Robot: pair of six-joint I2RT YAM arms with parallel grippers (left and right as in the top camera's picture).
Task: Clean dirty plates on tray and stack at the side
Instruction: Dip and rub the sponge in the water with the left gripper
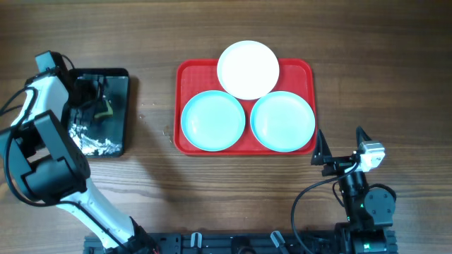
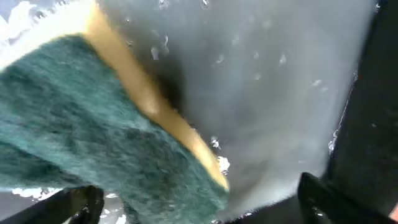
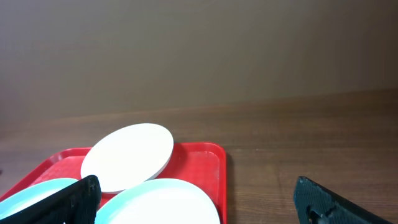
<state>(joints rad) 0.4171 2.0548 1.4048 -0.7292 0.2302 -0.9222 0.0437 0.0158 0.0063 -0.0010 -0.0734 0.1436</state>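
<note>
Sponge in wet black tray at left gripper, jaws apart. Right gripper spread too; plates on tray just beyond.

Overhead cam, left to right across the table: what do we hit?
black tray → left aqua plate → white plate → right aqua plate → right gripper. Red tray spans all three plates, so left out.
</note>
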